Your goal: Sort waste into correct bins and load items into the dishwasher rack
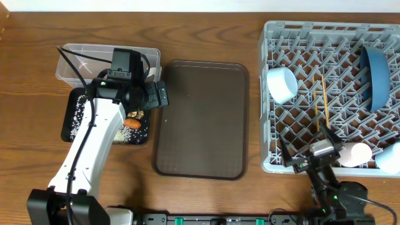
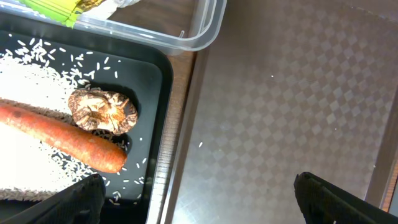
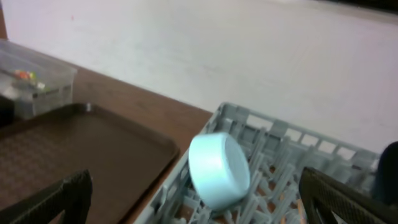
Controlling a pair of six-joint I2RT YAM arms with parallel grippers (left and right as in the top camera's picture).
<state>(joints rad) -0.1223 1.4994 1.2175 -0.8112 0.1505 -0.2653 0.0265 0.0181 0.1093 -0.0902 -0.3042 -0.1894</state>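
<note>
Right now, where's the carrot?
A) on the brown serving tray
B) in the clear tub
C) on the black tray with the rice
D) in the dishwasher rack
C: the left wrist view shows the carrot lying on the black tray, on the rice grains and touching the brown lump.

Left arm [image 1: 94, 140] has a white shell, black joints and looping black cables; right arm [image 1: 331, 190] mostly black.
</note>
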